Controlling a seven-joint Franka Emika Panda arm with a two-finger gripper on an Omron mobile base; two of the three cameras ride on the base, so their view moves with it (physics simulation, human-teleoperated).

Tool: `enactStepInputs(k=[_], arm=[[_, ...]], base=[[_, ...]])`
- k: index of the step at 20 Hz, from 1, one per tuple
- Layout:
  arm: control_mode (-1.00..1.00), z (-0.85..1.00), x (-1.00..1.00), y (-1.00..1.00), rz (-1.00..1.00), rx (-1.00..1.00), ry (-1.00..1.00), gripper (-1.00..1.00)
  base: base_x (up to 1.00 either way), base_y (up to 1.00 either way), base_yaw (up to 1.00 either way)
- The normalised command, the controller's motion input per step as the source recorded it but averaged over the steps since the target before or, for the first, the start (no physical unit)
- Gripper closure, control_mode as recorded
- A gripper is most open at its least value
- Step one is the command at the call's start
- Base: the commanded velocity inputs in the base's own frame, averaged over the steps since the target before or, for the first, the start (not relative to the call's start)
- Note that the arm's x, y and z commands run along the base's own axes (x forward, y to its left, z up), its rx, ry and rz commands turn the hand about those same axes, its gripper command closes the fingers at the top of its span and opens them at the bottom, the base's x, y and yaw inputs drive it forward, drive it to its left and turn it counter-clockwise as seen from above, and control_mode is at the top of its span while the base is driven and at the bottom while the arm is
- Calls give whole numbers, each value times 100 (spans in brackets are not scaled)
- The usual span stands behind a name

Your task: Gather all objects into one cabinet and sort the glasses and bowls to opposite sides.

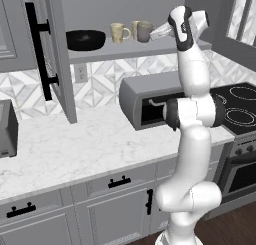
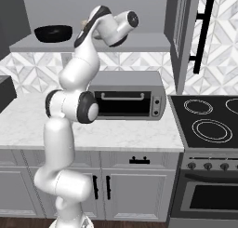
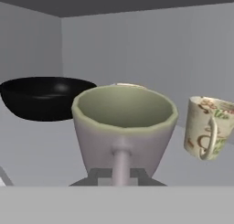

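On the grey shelf of the open upper cabinet, the black bowl sits at the left. A cream mug stands in the middle. The grey-taupe mug is at the right, its handle pointing at my hand. My gripper reaches in from the right and is shut on that handle. Another cream mug peeks out behind the grey one. In the hand view a patterned cream mug is to the right. The bowl also shows in the right base view.
The cabinet door with its black bar handle hangs open at the left. A toaster oven sits on the marble counter under the shelf. The stove is to the right.
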Motion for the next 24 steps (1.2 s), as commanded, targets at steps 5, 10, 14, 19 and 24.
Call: enactStepInputs(k=[5,10,14,19,24], arm=[[-100,-4,31,-3,0,0,13,100],[-100,-14,16,0,0,0,8,100],[-100,-18,58,0,0,-1,-3,100],[-100,-11,35,-7,0,-1,1,100],[-100,0,3,0,0,0,0,100]], base=[[0,0,0],[0,0,0],[0,0,0],[0,0,0],[0,0,0]])
